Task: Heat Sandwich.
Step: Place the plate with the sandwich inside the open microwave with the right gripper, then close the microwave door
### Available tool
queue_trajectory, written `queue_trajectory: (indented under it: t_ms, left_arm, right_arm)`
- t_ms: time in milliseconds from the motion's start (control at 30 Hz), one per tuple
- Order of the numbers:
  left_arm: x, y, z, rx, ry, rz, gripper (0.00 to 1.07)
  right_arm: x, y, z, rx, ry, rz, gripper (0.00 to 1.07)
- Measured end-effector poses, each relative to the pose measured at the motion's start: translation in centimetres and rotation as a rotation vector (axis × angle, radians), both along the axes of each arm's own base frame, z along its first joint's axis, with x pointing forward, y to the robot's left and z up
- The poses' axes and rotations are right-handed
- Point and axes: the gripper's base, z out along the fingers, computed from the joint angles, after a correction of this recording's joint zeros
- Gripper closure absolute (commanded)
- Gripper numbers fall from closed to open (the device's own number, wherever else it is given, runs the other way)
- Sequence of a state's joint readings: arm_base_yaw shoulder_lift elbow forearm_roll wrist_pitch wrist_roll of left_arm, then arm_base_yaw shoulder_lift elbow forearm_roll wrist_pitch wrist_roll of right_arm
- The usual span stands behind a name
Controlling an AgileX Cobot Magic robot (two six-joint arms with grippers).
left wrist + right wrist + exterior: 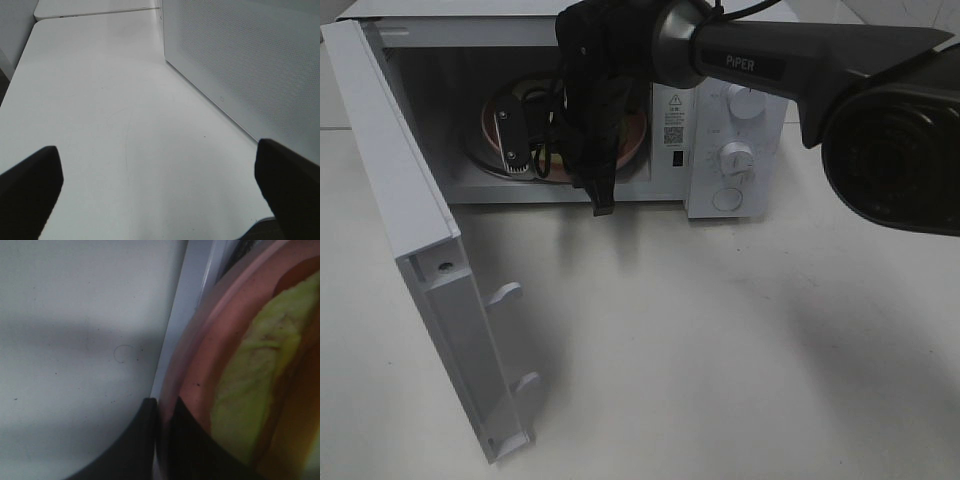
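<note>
Microwave door (410,250) hangs wide open on the far left of the overhead shot, swung out over the white table (740,360), with two latch hooks (506,292) sticking out of its inner face. Left gripper (157,150) doesn't show up from above. Its own camera has it hovering over bare tabletop, both fingers spread far apart with nothing between them. It's just beside a dotted white panel (240,60), and I can't tell if that's the door or the side of the box. Moving over, the microwave (450,110) has the pink plate (634,135) sitting inside the cavity, mostly blocked by the right arm (770,60) reaching in from the upper right. Right gripper (162,401) is down at the plate's front-right rim. On its wrist camera the two dark fingers are pinched nearly together with the rim caught between them, so it's clamped on the plate, not on the food. Sandwich (250,375) lies on that plate inside the oven, yellow-green filling showing with a brownish edge next to it. From overhead it's hidden behind the arm. Furthest right is the control panel (767,185) with two knobs (736,157) stacked above a round button (728,198).
</note>
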State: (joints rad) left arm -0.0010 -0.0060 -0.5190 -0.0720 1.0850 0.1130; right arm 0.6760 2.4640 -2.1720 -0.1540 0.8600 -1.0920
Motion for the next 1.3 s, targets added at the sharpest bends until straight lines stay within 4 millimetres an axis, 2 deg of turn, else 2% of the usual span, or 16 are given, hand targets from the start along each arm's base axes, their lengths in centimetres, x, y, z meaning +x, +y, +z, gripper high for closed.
queue_trajectory:
  t_ms: [33, 67, 100, 167, 200, 233, 267, 300, 333, 367, 433, 567, 767, 1033, 1300]
  left_arm:
    - [0.0, 0.0, 0.0, 0.0, 0.0, 0.0, 0.07]
    - [0.0, 0.0, 0.0, 0.0, 0.0, 0.0, 0.07]
    - [0.0, 0.0, 0.0, 0.0, 0.0, 0.0, 0.07]
    - [0.0, 0.0, 0.0, 0.001, 0.0, 0.001, 0.07]
    - [0.0, 0.0, 0.0, 0.001, 0.0, 0.001, 0.07]
    - [0.0, 0.0, 0.0, 0.001, 0.0, 0.001, 0.07]
    - [0.0, 0.0, 0.0, 0.001, 0.0, 0.001, 0.07]
    - [0.0, 0.0, 0.0, 0.001, 0.0, 0.001, 0.07]
    - [0.0, 0.0, 0.0, 0.001, 0.0, 0.001, 0.07]
    - [0.0, 0.0, 0.0, 0.001, 0.0, 0.001, 0.07]
    - [0.0, 0.0, 0.0, 0.001, 0.0, 0.001, 0.07]
    - [0.0, 0.0, 0.0, 0.001, 0.0, 0.001, 0.07]
    - [0.0, 0.0, 0.0, 0.001, 0.0, 0.001, 0.07]
    - [0.0, 0.0, 0.0, 0.001, 0.0, 0.001, 0.07]
    - [0.0, 0.0, 0.0, 0.002, 0.0, 0.001, 0.07]
  right_arm:
    - [0.0, 0.0, 0.0, 0.0, 0.0, 0.0, 0.94]
    - [0.1, 0.1, 0.1, 0.009, -0.015, 0.003, 0.9]
    - [0.2, 0.1, 0.2, 0.013, -0.023, 0.003, 0.79]
    - [0.2, 0.1, 0.2, 0.014, -0.021, 0.0, 0.65]
    - [0.2, 0.1, 0.2, 0.014, -0.021, 0.0, 0.65]
    - [0.2, 0.1, 0.1, 0.02, -0.016, -0.019, 0.53]
    - [0.2, 0.1, 0.1, 0.028, -0.014, -0.034, 0.47]
    - [0.2, 0.1, 0.1, 0.034, -0.011, -0.049, 0.41]
    - [0.2, 0.1, 0.1, 0.034, -0.011, -0.049, 0.41]
    - [0.2, 0.1, 0.1, 0.052, -0.004, -0.09, 0.32]
    - [0.2, 0.1, 0.1, 0.065, 0.001, -0.12, 0.25]
    - [0.2, 0.1, 0.4, 0.085, 0.004, -0.152, 0.24]
    - [-0.3, -0.3, 1.9, 0.106, -0.012, -0.161, 0.33]
    - [-1.2, -1.0, 1.8, 0.103, -0.018, -0.149, 0.34]
    - [-2.1, -1.9, 2.5, 0.124, -0.073, -0.14, 0.33]
